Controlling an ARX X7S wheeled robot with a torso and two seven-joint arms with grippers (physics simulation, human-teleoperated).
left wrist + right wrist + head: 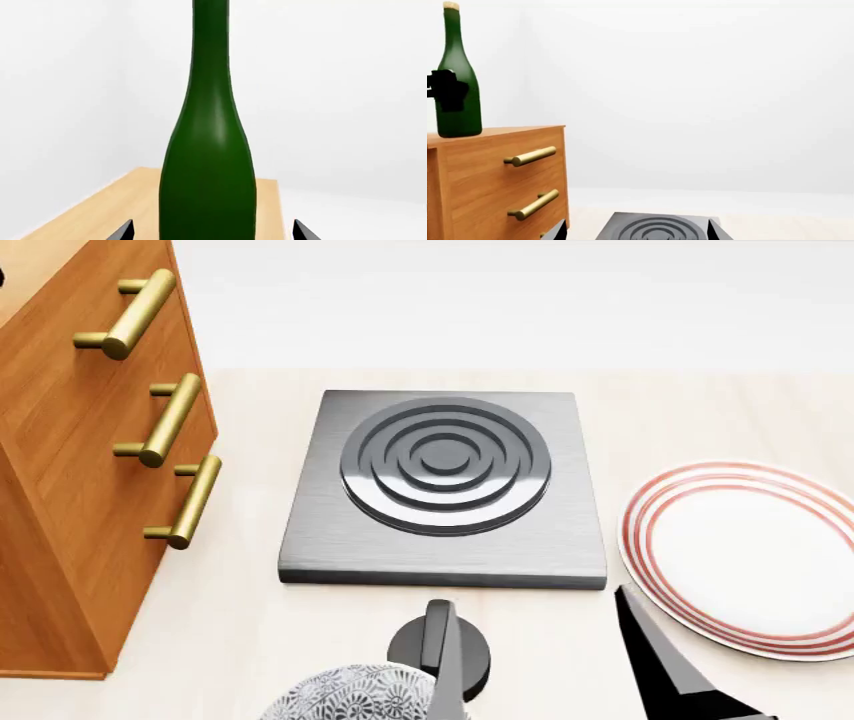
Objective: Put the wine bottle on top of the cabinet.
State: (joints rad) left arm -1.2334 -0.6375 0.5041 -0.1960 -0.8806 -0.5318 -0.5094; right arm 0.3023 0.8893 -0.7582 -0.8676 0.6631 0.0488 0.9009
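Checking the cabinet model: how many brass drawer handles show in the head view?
3, stacked down the cabinet front: top, middle, bottom. Others may be hidden.

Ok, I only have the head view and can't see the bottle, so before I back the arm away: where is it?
Observer: The wine bottle stands upright on top of the cabinet; the right wrist view shows it.
Operator: Is the left gripper clamped on it?
Observer: No. In the left wrist view the left gripper straddles it, with both fingers clear of the glass.
Operator: Is the cork in?
Observer: Yes, a tan cork tops the neck.
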